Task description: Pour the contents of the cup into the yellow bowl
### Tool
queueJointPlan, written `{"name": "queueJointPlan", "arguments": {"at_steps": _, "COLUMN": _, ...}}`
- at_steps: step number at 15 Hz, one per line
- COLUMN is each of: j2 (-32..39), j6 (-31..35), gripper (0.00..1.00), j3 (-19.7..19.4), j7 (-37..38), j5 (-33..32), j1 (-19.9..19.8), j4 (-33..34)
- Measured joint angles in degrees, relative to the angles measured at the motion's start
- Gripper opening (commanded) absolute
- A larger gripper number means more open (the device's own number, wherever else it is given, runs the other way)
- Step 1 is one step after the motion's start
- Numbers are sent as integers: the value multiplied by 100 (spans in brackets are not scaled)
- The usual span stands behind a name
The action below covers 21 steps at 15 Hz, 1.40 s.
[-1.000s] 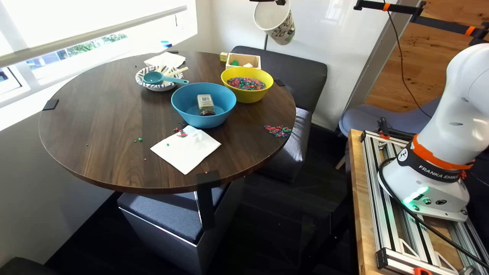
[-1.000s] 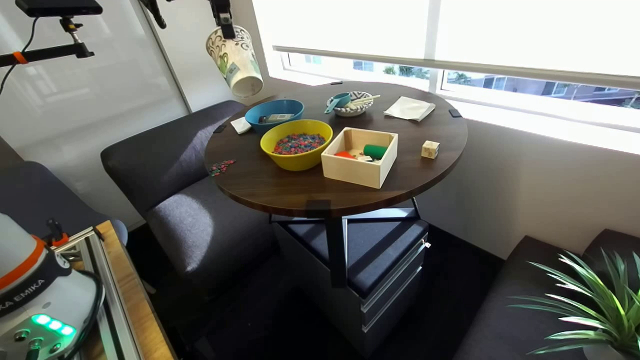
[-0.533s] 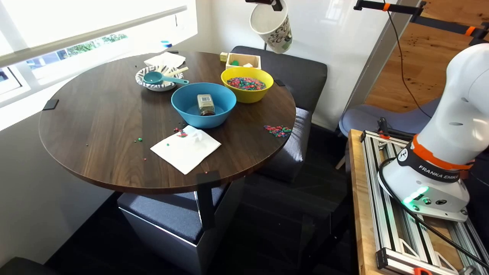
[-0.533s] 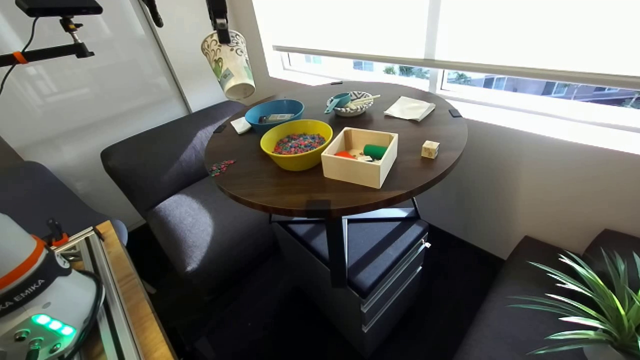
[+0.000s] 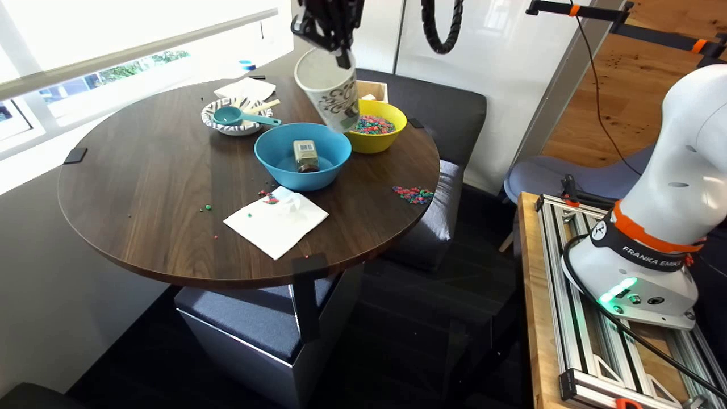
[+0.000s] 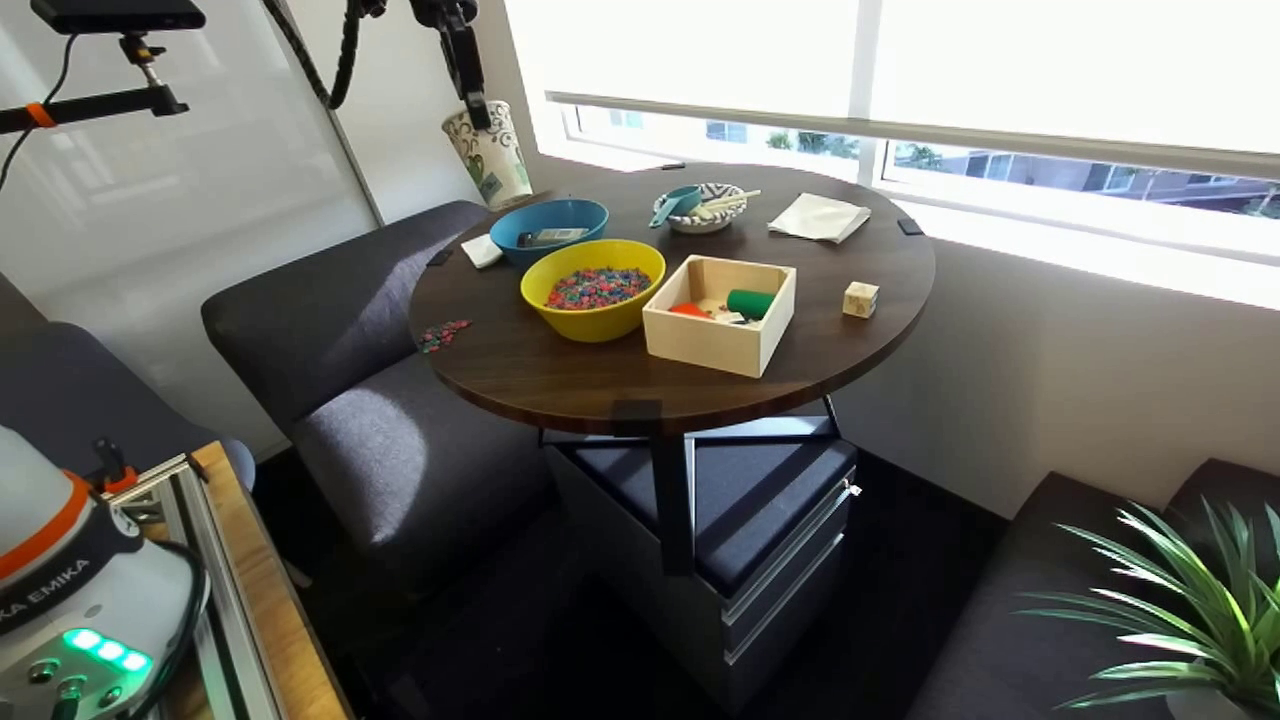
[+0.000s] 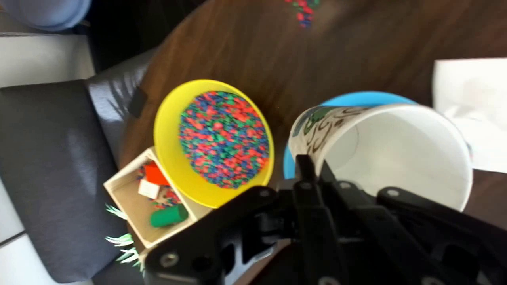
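Observation:
The cup [image 5: 339,102], white paper with a printed pattern, is held in the air and tilted, mouth upward. It also shows in an exterior view [image 6: 492,160] and in the wrist view [image 7: 400,158], where its inside is bare white with no beads visible. My gripper [image 7: 315,170] is shut on the cup's rim, one finger inside and one outside; it shows in both exterior views [image 5: 342,57] [image 6: 478,115]. The yellow bowl [image 7: 168,130] stands on the table, full of red, green and blue beads; it shows in both exterior views [image 5: 375,145] [image 6: 590,325], partly behind the cup in one.
The blue bowl [image 5: 301,179] with a spice jar [image 5: 305,153] stands beside the yellow bowl, below the cup in the wrist view. A wooden box [image 6: 715,345], a patterned dish [image 5: 235,130] with a scoop, a napkin [image 5: 278,227] and spilled beads [image 5: 413,195] are on the round table [image 5: 142,187].
My gripper and the cup have moved down and, in an exterior view, to the left, from above the chair to over the table by the bowls. The gripper keeps its hold; the bowls have not moved.

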Motion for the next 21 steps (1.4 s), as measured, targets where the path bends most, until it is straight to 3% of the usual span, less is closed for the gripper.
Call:
{"name": "queueJointPlan", "arguments": {"at_steps": 4, "j2": 430, "j6": 1168, "gripper": 1, "j3": -4, "j7": 500, "j5": 291, "j1": 170, "j4": 315}}
{"name": "queueJointPlan", "arguments": {"at_steps": 13, "j2": 2294, "j6": 1102, "gripper": 1, "j3": -197, "j7": 714, "j5": 2095, "j1": 157, "j4": 2353}}
{"name": "queueJointPlan", "arguments": {"at_steps": 17, "j2": 2910, "j6": 1097, "gripper": 3, "j3": -308, "j7": 764, "j5": 2165, "j1": 271, "j4": 3215}}
{"name": "queueJointPlan", "arguments": {"at_steps": 21, "j2": 3098, "j6": 1120, "gripper": 1, "j3": -343, "j7": 770, "j5": 2165, "j1": 348, "j4": 3467}}
